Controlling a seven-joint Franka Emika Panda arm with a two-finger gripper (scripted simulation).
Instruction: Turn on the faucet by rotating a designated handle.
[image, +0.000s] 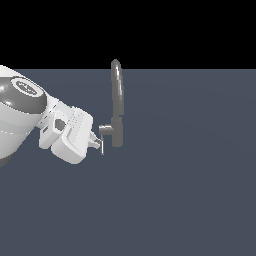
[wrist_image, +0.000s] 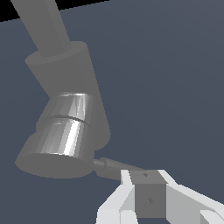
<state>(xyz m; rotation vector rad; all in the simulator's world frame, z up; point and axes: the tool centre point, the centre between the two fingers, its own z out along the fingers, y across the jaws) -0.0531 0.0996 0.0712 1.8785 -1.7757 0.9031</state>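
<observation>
The grey faucet (image: 117, 127) stands upright, with its tall arched spout (image: 116, 80) rising above it. Its short side stub (image: 106, 129) points toward the exterior view's left. The handle (image: 102, 146) is a thin lever hanging down from the stub's end. My gripper (image: 95, 142) is at the handle from the exterior view's left, its tips at the lever. In the wrist view the stub (wrist_image: 65, 133) looms large. The handle (wrist_image: 111, 166) runs from it to my gripper (wrist_image: 146, 177). The fingers look closed together, beside the lever rather than around it.
The faucet stands on a flat dark blue-grey floor (image: 190, 190). My white arm (image: 20, 115) fills the exterior view's left side. Nothing else is in view.
</observation>
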